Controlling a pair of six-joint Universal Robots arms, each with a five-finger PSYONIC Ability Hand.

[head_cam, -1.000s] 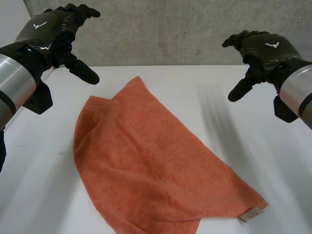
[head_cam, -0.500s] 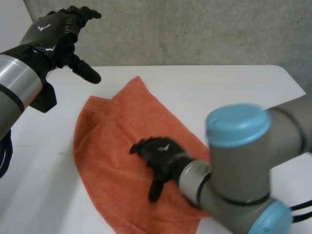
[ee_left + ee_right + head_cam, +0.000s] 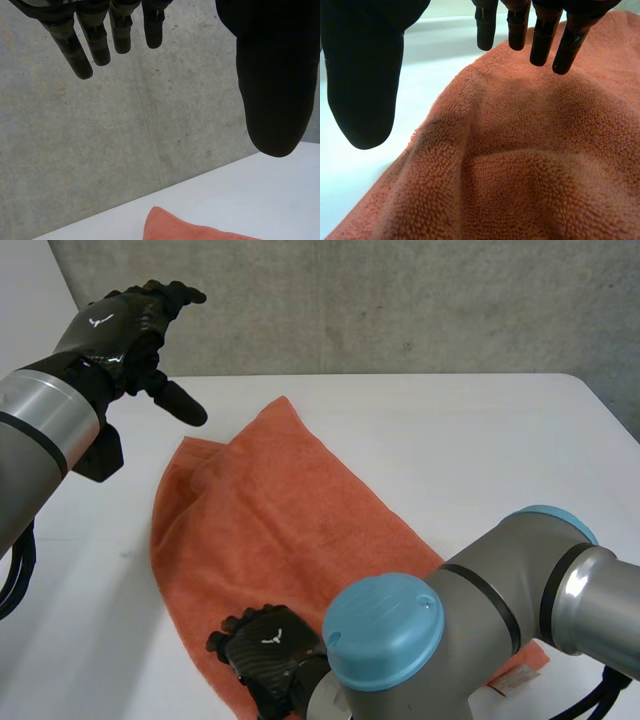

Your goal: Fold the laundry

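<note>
Orange terry-cloth towel (image 3: 270, 540) lies spread on the white table (image 3: 480, 440), roughly mid-table and skewed. One corner points twd the grey concrete wall (image 3: 400, 300), and a small pale label (image 3: 515, 680) sits at the near-right corner. A 2nd layer's edge peeks out along the far-left side. The left robot hand (image 3: 120, 335) is held up in the air over the table's far-left area, well apart from the towel, w/ the grey forearm coming in from the left. Its palm faces down, fingers straight and splayed, thumb sticking out twd the towel, holding nothing. In the left wrist view the left robot hand (image 3: 272, 75) has straight fingers (image 3: 70, 45) set wide of the thumb. The wall (image 3: 150, 125) is behind them, w/ the table (image 3: 260, 190) and a towel corner (image 3: 185, 231) far below. The right arm bends hard across the near side, its light-blue elbow cap (image 3: 383, 630) over the towel's near part. The right robot hand (image 3: 265, 660) is low over the towel's near-left portion, close to the near edge, back of the hand up. In the right wrist view the right robot hand (image 3: 365, 65) is spread, fingers (image 3: 540, 40) straight and thumb well off to the side, w/ no cloth pinched. The towel (image 3: 530, 165) humps up in a soft ridge under the palm, w/ bare table (image 3: 435, 55) beyond the thumb. Can't tell if the fingertips touch the pile.
</note>
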